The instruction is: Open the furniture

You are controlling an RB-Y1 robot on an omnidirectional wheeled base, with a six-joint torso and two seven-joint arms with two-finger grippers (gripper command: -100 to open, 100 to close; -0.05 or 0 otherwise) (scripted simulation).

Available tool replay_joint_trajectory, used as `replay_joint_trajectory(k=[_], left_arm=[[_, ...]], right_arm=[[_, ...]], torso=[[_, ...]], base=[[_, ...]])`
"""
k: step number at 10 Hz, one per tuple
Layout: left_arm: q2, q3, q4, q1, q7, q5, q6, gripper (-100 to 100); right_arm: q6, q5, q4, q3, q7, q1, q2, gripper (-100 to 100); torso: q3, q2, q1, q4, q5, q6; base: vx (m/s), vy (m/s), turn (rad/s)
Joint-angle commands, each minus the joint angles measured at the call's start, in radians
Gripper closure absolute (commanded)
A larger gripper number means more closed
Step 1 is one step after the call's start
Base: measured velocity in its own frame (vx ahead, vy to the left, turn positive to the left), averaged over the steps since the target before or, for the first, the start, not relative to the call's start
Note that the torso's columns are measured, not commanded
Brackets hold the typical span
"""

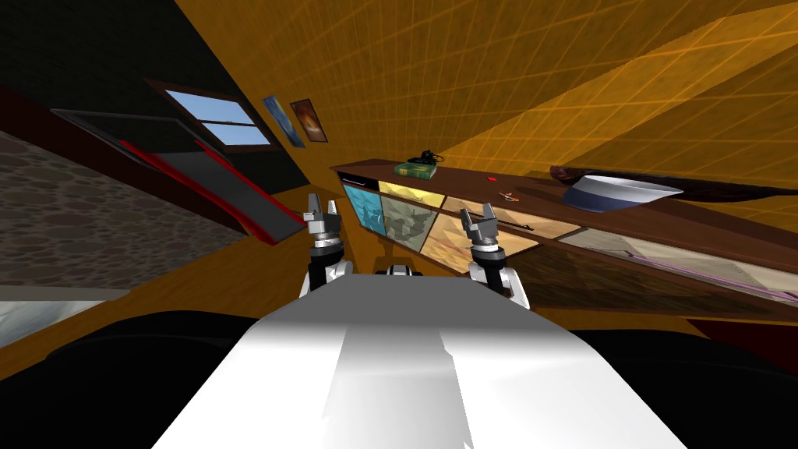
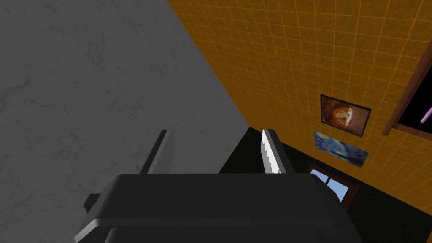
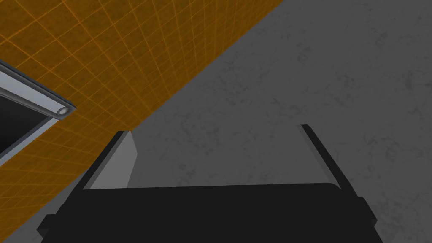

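Note:
A long low sideboard with a brown top stands along the orange tiled wall, ahead and to my right. Its front is a row of panels: blue, grey and orange, all lying flush. My left gripper is raised in front of the sideboard's left end, open and holding nothing. My right gripper is raised before the orange panel, also open and holding nothing. Neither touches the sideboard. In the wrist views the left gripper and right gripper stand with fingers apart.
On the sideboard's top lie a green book with a dark object behind it, two small red items and a white bowl. A dark red-edged slab lies to the left, below a window.

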Motion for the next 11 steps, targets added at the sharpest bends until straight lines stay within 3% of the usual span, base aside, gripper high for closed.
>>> replay_joint_trajectory(k=[1, 4, 6, 9, 11], left_arm=[[0.000, 0.000, 0.000, 0.000, 0.000, 0.000, 0.000, 0], [0.000, 0.000, 0.000, 0.000, 0.000, 0.000, 0.000, 0], [0.000, 0.000, 0.000, 0.000, 0.000, 0.000, 0.000, 0], [0.000, 0.000, 0.000, 0.000, 0.000, 0.000, 0.000, 0], [0.000, 0.000, 0.000, 0.000, 0.000, 0.000, 0.000, 0]], right_arm=[[-0.035, 0.058, 0.010, -0.034, 0.071, -0.009, 0.003, -100], [-0.056, 0.097, 0.018, -0.058, 0.121, -0.014, 0.006, -100], [-0.097, 0.167, 0.036, -0.107, 0.187, -0.021, 0.013, -100], [-0.117, 0.217, 0.046, -0.132, 0.247, -0.024, 0.017, -100], [-0.156, 0.287, 0.069, -0.182, 0.311, -0.028, 0.025, -100]], torso=[[0.000, 0.000, 0.000, 0.000, 0.000, 0.000], [0.000, 0.001, 0.000, 0.000, 0.000, 0.000], [0.000, 0.001, 0.000, 0.000, 0.000, 0.000], [0.000, 0.000, -0.001, 0.000, 0.000, 0.000], [0.001, 0.001, 0.000, 0.000, 0.000, 0.000]], base=[[0.072, 0.066, 0.011], [0.058, 0.056, 0.006], [0.078, 0.082, 0.010], [0.077, 0.065, 0.003], [0.084, 0.078, 0.005]])
